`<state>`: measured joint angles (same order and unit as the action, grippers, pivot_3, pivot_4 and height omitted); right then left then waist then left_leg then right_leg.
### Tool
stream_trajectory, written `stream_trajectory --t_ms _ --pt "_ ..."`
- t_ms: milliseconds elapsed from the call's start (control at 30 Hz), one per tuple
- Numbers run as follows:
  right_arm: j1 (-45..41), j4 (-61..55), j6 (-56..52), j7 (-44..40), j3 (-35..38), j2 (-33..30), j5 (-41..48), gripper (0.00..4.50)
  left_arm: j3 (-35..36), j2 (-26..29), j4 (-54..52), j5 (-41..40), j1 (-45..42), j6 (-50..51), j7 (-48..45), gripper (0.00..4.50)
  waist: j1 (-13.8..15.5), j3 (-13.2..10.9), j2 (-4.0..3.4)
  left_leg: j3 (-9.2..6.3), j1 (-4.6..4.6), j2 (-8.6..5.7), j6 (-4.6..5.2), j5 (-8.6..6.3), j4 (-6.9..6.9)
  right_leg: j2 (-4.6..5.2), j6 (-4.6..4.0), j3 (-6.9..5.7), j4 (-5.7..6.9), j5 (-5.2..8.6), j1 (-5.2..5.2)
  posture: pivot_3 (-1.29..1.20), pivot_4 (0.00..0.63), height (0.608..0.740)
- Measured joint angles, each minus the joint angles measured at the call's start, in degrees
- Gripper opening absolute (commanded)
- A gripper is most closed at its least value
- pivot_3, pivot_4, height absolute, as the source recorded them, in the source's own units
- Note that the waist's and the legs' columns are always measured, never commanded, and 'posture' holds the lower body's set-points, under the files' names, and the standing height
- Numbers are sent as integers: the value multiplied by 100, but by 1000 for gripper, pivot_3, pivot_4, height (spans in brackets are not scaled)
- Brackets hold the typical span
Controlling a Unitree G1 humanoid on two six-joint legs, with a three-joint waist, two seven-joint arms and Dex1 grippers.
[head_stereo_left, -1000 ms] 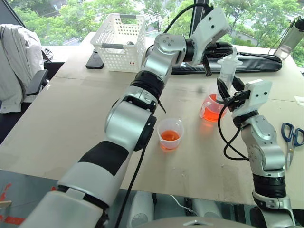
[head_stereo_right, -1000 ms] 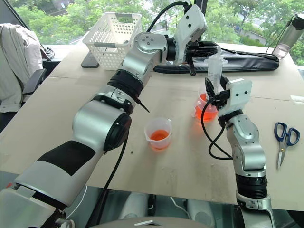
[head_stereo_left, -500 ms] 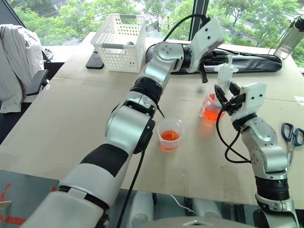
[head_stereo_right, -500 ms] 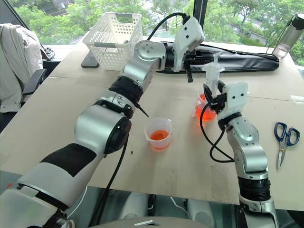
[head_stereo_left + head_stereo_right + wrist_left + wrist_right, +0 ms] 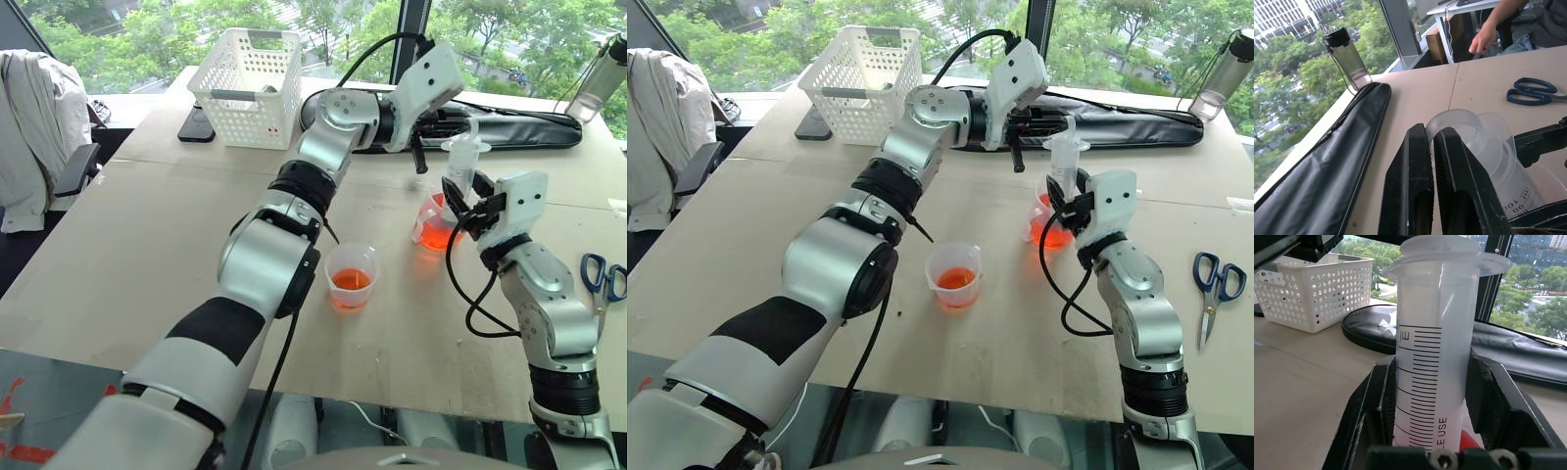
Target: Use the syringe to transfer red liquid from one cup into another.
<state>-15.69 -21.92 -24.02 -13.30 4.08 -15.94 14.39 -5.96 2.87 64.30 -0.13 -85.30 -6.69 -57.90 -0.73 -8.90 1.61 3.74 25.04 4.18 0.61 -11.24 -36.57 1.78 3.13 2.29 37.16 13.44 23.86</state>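
The syringe [image 5: 463, 164] stands upright, its clear barrel [image 5: 1430, 367] clamped between the fingers of my right gripper [image 5: 468, 192]. Its tip points down into the handled cup [image 5: 434, 223], which holds red liquid [image 5: 432, 233]. My left gripper [image 5: 418, 155] reaches across from the left, level and shut with the thin rim of the syringe's plunger end between its fingers [image 5: 1415, 161]. The smaller handle-less cup [image 5: 351, 276] stands alone nearer the table's front, with some red liquid [image 5: 351, 282] in it.
A white basket [image 5: 245, 86] and a dark phone [image 5: 196, 125] are at the back left. A long black bag [image 5: 514, 125] and a bottle [image 5: 600, 67] are at the back right. Blue-handled scissors [image 5: 600, 282] lie at the right edge. A person's hand [image 5: 1483, 40] shows beyond the table.
My right wrist has come down and the syringe sits slightly lower over the handled cup, with the left gripper following it down. Nothing has moved in the last half second.
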Motion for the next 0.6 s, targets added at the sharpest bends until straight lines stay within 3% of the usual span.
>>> stream_trajectory --t_ms 600 --pt "62 -41 -60 3 18 4 9 1602 60 -7 248 -1 -151 2 13 0 0 0 0 0 0 0 0 0 -1 0 0 0 1 0 0 0 150 724"
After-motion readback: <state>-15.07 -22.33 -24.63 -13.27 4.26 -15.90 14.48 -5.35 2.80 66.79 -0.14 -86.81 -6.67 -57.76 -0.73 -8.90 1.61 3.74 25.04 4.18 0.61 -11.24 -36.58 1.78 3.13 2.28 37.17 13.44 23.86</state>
